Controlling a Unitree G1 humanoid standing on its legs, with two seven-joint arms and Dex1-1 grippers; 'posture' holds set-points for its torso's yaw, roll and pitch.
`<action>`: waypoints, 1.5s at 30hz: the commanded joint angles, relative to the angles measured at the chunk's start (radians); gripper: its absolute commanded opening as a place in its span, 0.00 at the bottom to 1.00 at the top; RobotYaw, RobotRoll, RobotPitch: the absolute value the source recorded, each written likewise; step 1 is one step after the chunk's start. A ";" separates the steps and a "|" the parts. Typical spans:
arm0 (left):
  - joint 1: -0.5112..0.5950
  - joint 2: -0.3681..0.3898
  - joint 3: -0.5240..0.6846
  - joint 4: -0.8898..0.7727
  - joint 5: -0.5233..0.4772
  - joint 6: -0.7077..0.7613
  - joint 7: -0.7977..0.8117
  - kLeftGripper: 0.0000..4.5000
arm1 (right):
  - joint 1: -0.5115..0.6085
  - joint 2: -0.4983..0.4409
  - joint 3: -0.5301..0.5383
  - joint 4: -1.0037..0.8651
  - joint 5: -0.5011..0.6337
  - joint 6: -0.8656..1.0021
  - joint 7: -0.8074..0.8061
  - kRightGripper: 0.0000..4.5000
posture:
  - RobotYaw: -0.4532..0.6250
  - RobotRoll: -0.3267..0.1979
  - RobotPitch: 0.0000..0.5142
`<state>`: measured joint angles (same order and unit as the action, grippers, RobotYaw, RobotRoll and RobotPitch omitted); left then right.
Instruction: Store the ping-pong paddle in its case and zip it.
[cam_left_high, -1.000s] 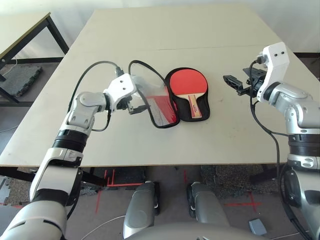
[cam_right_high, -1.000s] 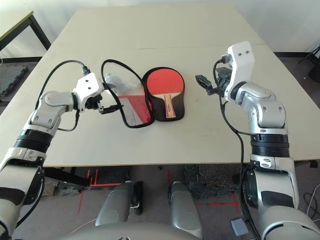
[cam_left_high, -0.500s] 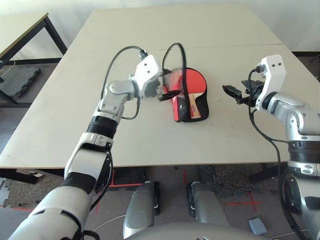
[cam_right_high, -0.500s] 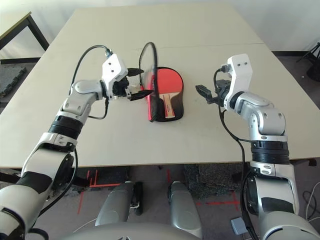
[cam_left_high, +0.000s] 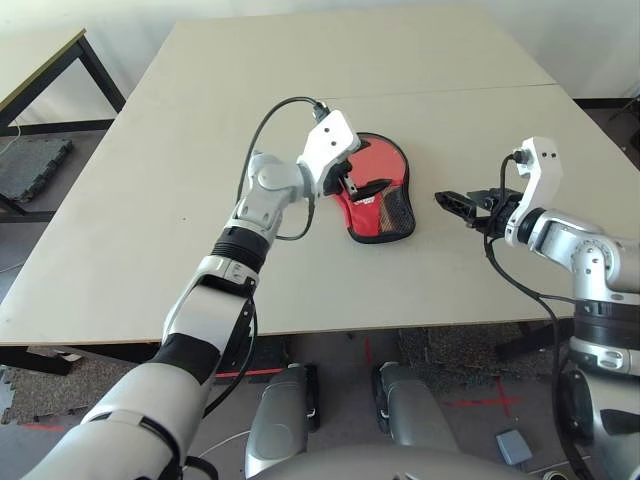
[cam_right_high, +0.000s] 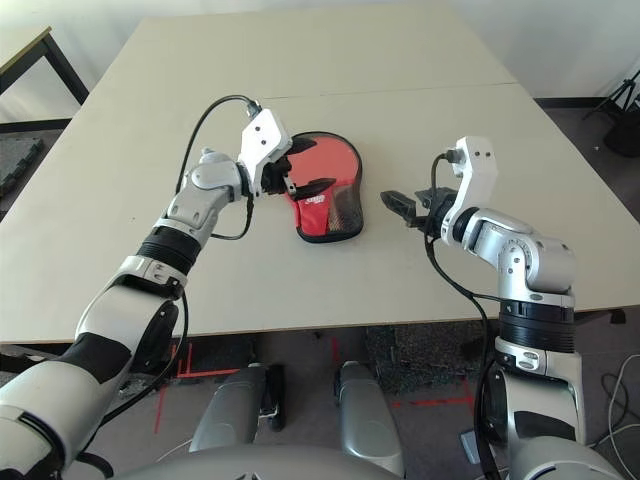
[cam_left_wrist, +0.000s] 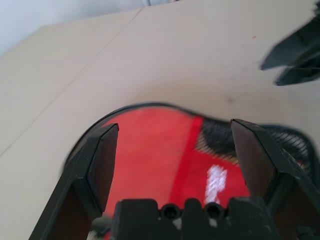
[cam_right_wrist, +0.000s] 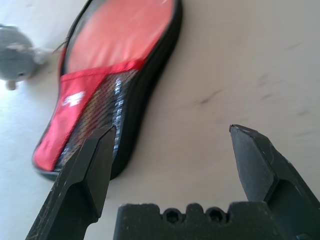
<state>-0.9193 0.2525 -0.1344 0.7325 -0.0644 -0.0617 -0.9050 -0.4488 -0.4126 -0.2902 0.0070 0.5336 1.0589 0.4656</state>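
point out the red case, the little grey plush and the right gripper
red case (cam_right_high: 314, 213): right eye view, its red fabric pocket
grey plush (cam_right_wrist: 17, 54): right wrist view, its rounded body
right gripper (cam_left_high: 474, 208): left eye view, between its open jaws

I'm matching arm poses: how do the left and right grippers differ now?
The left gripper hovers over the case; the right gripper hangs beside it, over bare table. The left's fingers overlap the case in the head views, the right's don't. Both have open fingers and hold nothing.

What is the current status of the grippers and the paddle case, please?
Left gripper open over case, right gripper open beside it. Case flap down over paddle. Plush beside case, clear of it.
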 joint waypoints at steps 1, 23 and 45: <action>0.084 0.062 0.002 -0.104 -0.033 0.066 -0.094 1.00 | 0.008 0.033 -0.003 0.011 0.049 0.029 0.011 1.00 | 0.47 0.62 0.24; 0.246 0.208 0.040 -0.374 -0.082 0.251 -0.125 1.00 | -0.007 0.083 0.039 0.054 0.112 0.072 0.024 1.00 | 0.51 0.62 0.25; 0.259 0.219 0.041 -0.390 -0.082 0.259 -0.122 1.00 | -0.011 0.113 0.040 0.110 0.108 0.069 -0.005 0.16 | 0.52 0.62 0.25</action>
<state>-0.6739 0.4611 -0.0964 0.3618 -0.1355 0.1899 -1.0279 -0.4587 -0.3008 -0.2527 0.1141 0.6355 1.1221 0.4631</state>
